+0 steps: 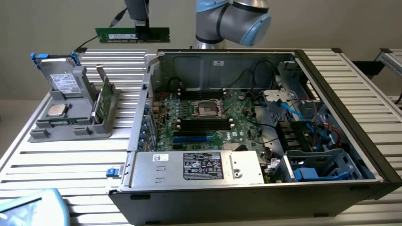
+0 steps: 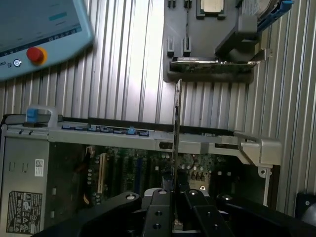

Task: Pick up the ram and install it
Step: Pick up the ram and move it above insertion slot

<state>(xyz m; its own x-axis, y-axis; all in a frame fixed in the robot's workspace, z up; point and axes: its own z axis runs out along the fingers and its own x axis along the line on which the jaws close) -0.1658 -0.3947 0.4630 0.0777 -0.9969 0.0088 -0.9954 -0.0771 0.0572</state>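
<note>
Nearest the lens, clamped tight in the pincer (image 2: 174, 197): the ram (image 2: 177, 128), seen edge-on. Held level in mid-air, well above the ribbed desk (image 1: 351, 70) and open computer case (image 1: 251, 202). Off at the exterior view's left, a grey parts tray (image 1: 44, 134).

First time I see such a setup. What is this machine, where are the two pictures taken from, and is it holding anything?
This is a robot arm with a gripper. One picture comes from a camera off the arm, the other from a camera on its wrist. On the slatted table sit an open computer case and a grey holder with spare parts. The gripper is shut on the ram, a green memory stick, lifted in the air.
</note>
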